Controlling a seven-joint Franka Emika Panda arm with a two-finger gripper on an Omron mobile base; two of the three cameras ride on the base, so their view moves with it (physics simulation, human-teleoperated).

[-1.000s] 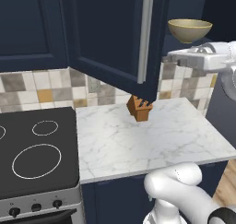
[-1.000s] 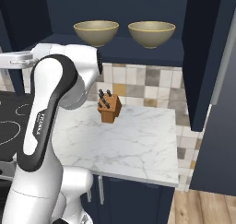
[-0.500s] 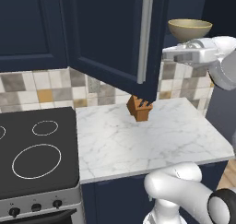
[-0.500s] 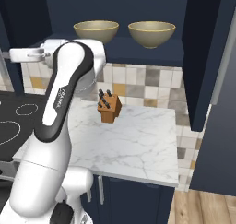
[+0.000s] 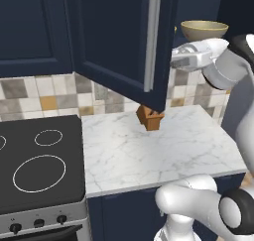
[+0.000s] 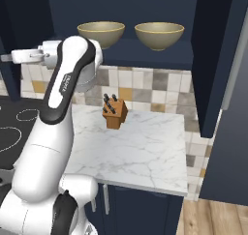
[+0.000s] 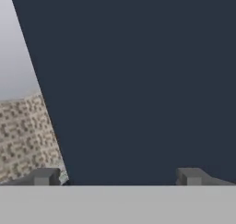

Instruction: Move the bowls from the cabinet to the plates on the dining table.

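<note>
1. Pincer (image 7: 117,176) stands with its two dark fingertips (image 7: 45,175) wide apart, holding nothing.
2. Straight ahead of the pincer, very near, is the flat dark navy door (image 7: 138,80) of the wall cabinet (image 5: 116,41), swung open, with a long vertical silver bar handle (image 5: 151,42).
3. Beyond the door's edge, to one side of the pincer in the hand view, lies a speckled beige-tan patch; I cannot tell what it is.
4. Two round, deep beige-tan bowls with paler rims sit side by side on the cabinet shelf, apart from each other: one (image 6: 100,34) just above and beside the white arm's wrist, the other (image 6: 159,35) farther from it.
5. Below the pincer is a white marble surface with grey veins (image 6: 145,152); a brown wooden knife block (image 6: 114,112) stands on it near the tiled wall.
6. A black stovetop with white ring marks (image 5: 34,165) adjoins that surface.
</note>
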